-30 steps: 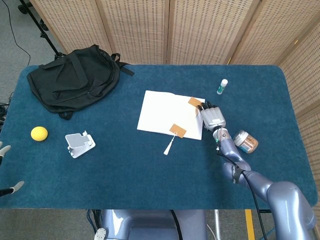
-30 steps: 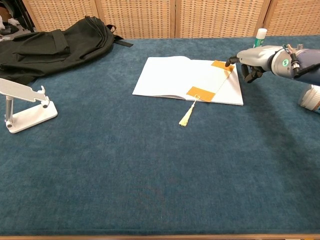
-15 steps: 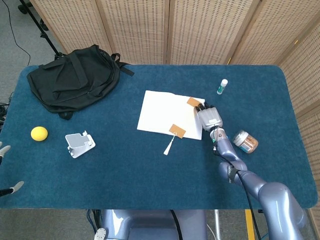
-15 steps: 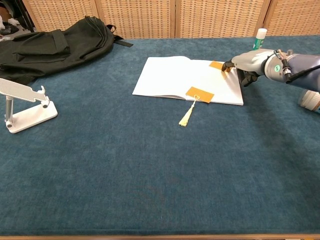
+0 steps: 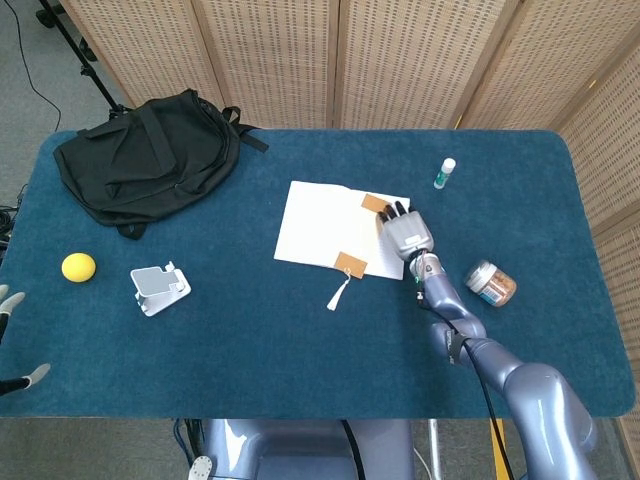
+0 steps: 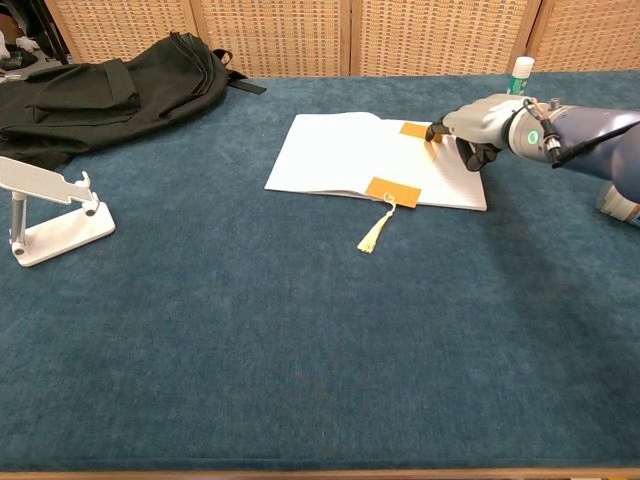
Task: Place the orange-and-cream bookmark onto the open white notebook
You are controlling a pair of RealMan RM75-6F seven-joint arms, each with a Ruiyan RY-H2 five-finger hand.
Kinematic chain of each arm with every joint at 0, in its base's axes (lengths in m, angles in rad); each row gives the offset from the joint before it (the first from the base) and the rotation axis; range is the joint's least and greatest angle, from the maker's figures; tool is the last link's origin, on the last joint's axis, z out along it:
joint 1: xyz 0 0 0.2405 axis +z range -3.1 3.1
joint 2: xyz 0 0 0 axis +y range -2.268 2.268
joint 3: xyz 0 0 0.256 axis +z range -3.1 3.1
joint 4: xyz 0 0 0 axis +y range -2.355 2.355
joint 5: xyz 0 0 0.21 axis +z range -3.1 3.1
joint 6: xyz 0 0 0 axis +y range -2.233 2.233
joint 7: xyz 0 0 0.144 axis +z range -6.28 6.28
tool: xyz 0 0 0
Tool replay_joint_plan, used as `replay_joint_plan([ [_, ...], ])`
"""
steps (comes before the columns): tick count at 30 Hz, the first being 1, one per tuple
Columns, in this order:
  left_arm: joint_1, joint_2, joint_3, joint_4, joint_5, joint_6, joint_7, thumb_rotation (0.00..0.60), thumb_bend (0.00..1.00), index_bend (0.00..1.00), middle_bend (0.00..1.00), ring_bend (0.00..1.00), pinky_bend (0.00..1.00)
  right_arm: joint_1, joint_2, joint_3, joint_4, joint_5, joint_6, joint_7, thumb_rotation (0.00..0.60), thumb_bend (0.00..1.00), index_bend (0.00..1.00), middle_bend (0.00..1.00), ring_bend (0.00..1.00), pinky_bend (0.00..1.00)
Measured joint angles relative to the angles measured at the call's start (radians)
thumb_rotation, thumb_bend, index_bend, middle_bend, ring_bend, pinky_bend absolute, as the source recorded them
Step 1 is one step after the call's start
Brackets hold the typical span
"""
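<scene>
Head view shows the open white paper notebook (image 5: pixel 334 232) lying flat near the middle of the dark blue felt-covered table (image 5: pixel 300 370). The orange-and-cream bookmark (image 5: pixel 360 232) lies across the notebook's right-hand page, 1 orange end near the top right corner and the other at the lower edge, with its cream tassel (image 5: pixel 338 293) trailing off the page onto the felt. The right hand (image 5: pixel 405 232) rests on the right part of the notebook, palm down, its dark fingertips (image 5: pixel 391 211) touching the bookmark's upper orange end. Whether the fingers pinch the bookmark or merely press it onto the page, I cannot tell. In the chest view the same hand (image 6: pixel 478 125) reaches in from the right, fingers curled down onto that orange tab. The left hand (image 5: pixel 8 302) shows only as pale fingertips at the left frame edge, apart, with nothing between them.

A black fabric backpack (image 5: pixel 150 160) sits at the far left corner, a yellow ball (image 5: pixel 78 267) and a white folding phone stand (image 5: pixel 159 287) lie nearer, and a small white bottle (image 5: pixel 444 173) and a brown-filled jar (image 5: pixel 490 283) stand to the right.
</scene>
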Motion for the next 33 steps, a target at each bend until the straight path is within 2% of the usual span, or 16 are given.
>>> replay_joint_plan([
  [24,-0.004,-0.005,-0.002,0.003,-0.013,-0.007,0.008,0.6,0.0,0.0,0.0,0.0,0.0,0.043,-0.09,0.042,0.135,-0.047,-0.033,-0.002,0.6,1.0,0.11,0.08,0.0,0.2],
  [33,-0.007,-0.005,-0.002,0.003,-0.016,-0.012,0.011,0.6,0.0,0.0,0.0,0.0,0.0,0.065,-0.133,0.077,0.21,-0.04,-0.051,-0.004,0.6,1.0,0.11,0.08,0.0,0.2],
])
